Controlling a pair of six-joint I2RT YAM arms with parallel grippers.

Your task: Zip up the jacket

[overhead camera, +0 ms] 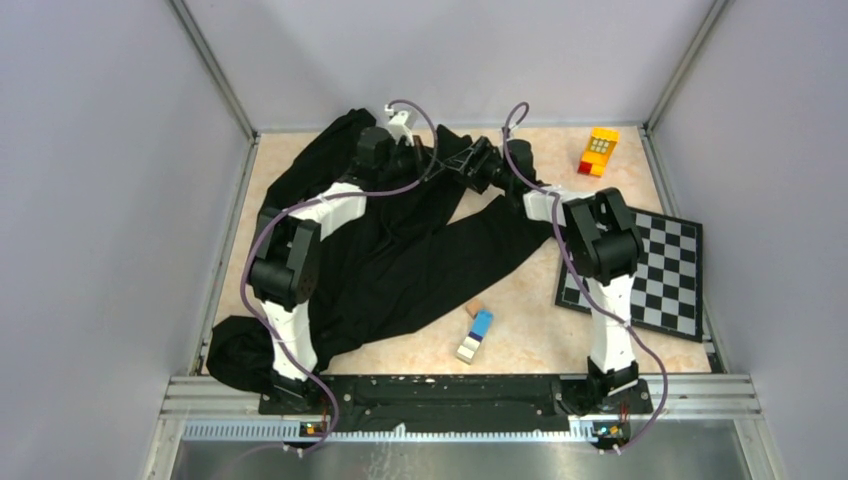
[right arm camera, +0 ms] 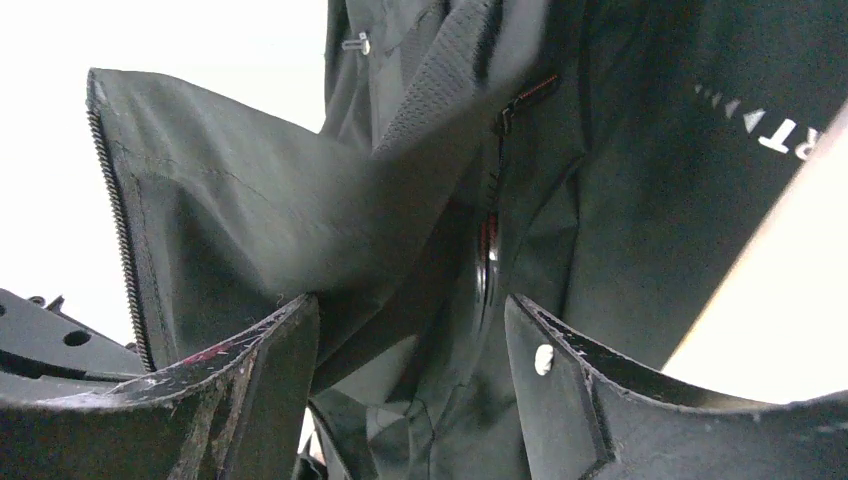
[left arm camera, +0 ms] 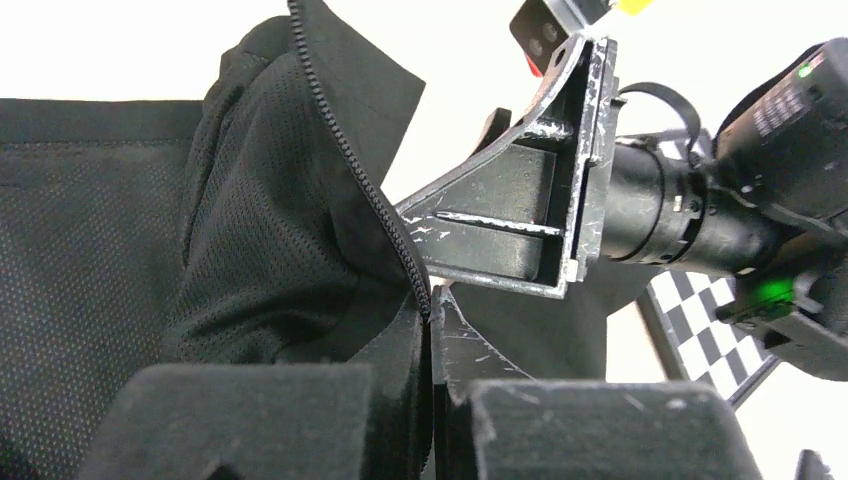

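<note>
The jacket (overhead camera: 400,260) lies rumpled across the left and centre of the table (overhead camera: 530,310), one sleeve trailing to the near left corner and its far part lifted where both arms meet.

Left gripper (left arm camera: 432,335): clenched – its two padded fingers (left arm camera: 250,420) are pressed together on the jacket's front edge, with the line of zip teeth (left arm camera: 360,170) running down into the pinch. Mesh lining (left arm camera: 260,250) shows on the side left of the teeth.

Right gripper (right arm camera: 410,305): released – its fingers (right arm camera: 260,370) stand well apart, and a fold of the jacket hangs in the gap without being clamped. The same run of zip teeth (right arm camera: 120,230) borders that fold on its left side. In the left wrist view the same gripper sits just beside the left one, jaws spread.

Other items on the table:
- a chequered board (overhead camera: 650,270) at the right;
- a yellow block (overhead camera: 600,150) at the far right;
- a blue-and-white block (overhead camera: 477,333) near the jacket's near edge.
</note>
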